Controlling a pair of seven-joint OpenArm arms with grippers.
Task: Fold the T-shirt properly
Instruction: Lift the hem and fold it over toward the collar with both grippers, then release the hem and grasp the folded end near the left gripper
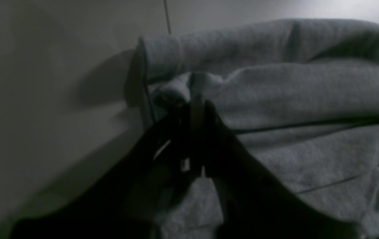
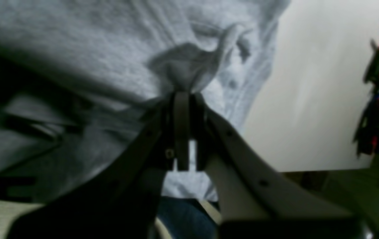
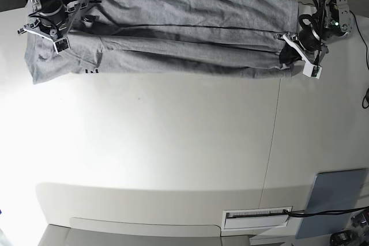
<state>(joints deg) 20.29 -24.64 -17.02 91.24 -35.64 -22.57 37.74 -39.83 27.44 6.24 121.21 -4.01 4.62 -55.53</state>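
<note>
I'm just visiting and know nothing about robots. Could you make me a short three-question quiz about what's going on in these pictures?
1. True or false: the T-shirt lies bunched in a long band across the table's far side.
2. What is the left gripper shut on?
3. The right gripper is: A) open above the table, B) shut on cloth, C) out of view.

Key: 1 true; 2 the T-shirt; 3 B.
</note>
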